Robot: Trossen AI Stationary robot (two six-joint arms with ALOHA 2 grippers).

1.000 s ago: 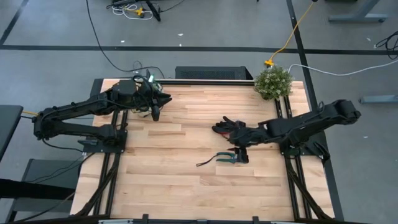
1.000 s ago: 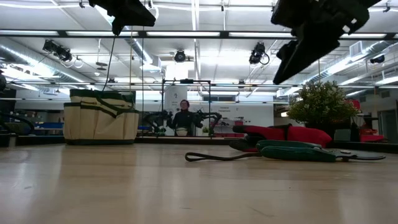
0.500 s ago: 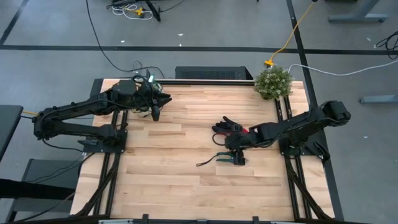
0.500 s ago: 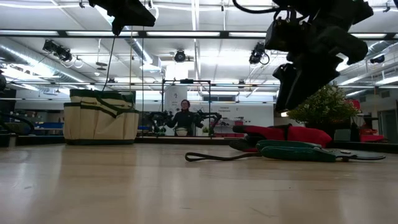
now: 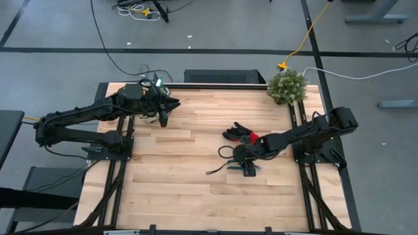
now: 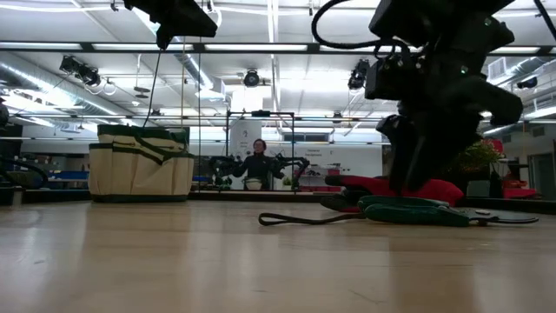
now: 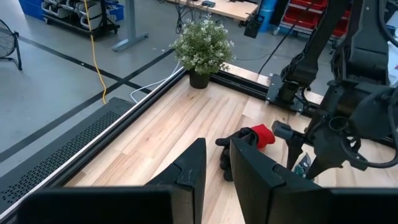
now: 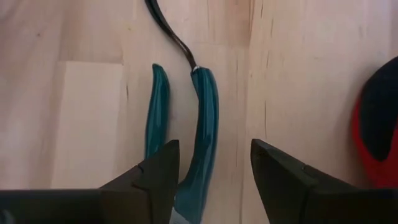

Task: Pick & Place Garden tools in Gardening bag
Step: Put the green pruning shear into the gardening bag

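1. My right gripper (image 5: pixel 248 168) sits right of centre in the high view, low over the shears (image 8: pixel 200 118). Its fingers (image 8: pixel 283 168) stand wide apart, nothing gripped between them yet.
2. In the right wrist view I see the two teal handles lying flat on the wooden table (image 5: pixel 183 130), one handle running between the fingers, a dark cord (image 8: pixel 168 31) trailing from its tip.
3. The black-and-red gloves (image 5: pixel 240 134) lie just above the shears in the high view, near the gripper.
4. My left gripper (image 5: pixel 163 119) hangs in the upper left, with a narrow gap between its fingers and nothing in them.
5. The bag (image 6: pixel 141 163) stands upright at the left of the low view, well apart from the shears.
6. The bushy plant (image 5: pixel 287 86) is at the table's upper right corner.
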